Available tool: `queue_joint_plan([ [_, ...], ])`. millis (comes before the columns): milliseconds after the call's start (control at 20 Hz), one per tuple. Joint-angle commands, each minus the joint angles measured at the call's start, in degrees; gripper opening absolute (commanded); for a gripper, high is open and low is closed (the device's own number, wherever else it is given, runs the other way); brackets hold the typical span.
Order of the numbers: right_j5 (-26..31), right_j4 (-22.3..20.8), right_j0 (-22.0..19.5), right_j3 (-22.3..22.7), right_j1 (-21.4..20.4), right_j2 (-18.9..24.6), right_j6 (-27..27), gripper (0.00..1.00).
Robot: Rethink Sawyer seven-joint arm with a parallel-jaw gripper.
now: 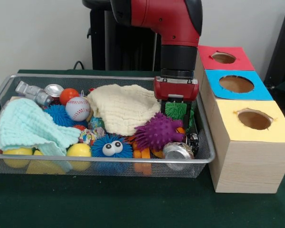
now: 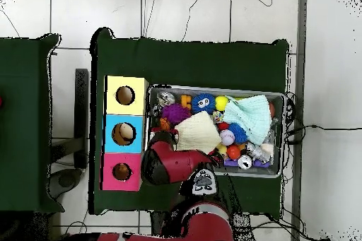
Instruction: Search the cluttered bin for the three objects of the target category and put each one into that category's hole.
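Observation:
The silver wire bin is full of toys and cloths; it also shows in the overhead view. My gripper hangs down at a slant into the bin's right end. It sits just behind a purple spiky ball and against a green spiky ball. Its lower part is hidden by the toys, and in the overhead view the arm covers it. The red-faced hole is the farthest of the three boxes to the right of the bin, and lies nearest the robot's base in the overhead view.
The blue-faced hole and the yellow-faced hole stand beside the bin. In the bin lie a cream cloth, a mint cloth, a baseball, an orange ball, a blue googly-eyed ball, yellow balls and a silver can.

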Motion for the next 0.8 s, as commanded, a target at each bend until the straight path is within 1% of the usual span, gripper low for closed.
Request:
queue_joint_plan([
  [50, -1.3, 1.9, -1.4, 3.4, 4.7, 2.8, 10.9, 1.00],
  [300, 0.7, 3.2, -2.3, 2.3, 2.2, 6.1, 11.3, 1.00],
  [450, 0.1, 3.7, -1.5, 1.8, 2.7, 5.1, 11.1, 1.00],
  [600, -4.3, 3.5, -0.9, 1.1, 4.2, 3.6, 11.0, 1.00],
  [650, -4.6, 3.1, -1.6, 1.1, 4.4, 4.1, 11.0, 0.00],
  [800, -4.3, 2.5, -2.4, 1.1, 4.3, 4.9, 10.9, 0.00],
])
